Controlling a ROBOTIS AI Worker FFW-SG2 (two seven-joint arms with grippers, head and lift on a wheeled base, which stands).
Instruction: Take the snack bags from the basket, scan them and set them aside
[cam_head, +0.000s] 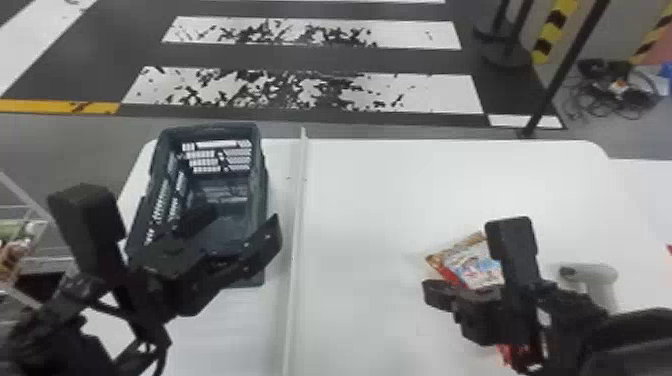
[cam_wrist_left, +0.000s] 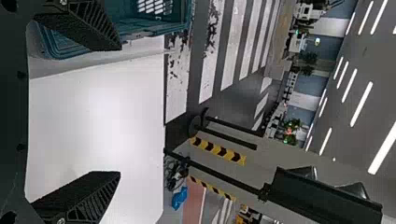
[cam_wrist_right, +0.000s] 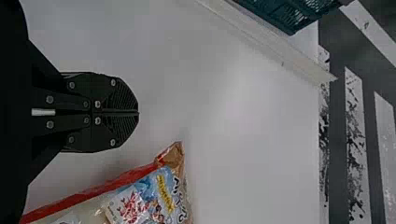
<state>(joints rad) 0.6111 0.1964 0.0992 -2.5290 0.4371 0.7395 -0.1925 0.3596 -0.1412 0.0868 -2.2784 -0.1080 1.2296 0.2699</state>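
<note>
The closed right pincer (cam_wrist_right: 138, 112) is just beside the snack bag (cam_head: 467, 265), toward the table's (cam_head: 370, 200) right edge; a sideways sweep could shove the bag into the scanner (cam_head: 603, 280). Lowered off-centre, the open left pincer (cam_wrist_left: 120, 110) might snag the basket's (cam_head: 210, 129) rim.

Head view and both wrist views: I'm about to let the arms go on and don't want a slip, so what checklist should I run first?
1. Left gripper open and holding nothing: ok.
2. Right gripper free: ok, its fingers are shut together with nothing between them.
3. Snack bag out of the right fingers: ok, it lies beside them on the table.
4. Scanner in a gripper: not ok, it is on the table.
5. No bag left in the basket: cannot tell, the left arm hides part of the inside.
</note>
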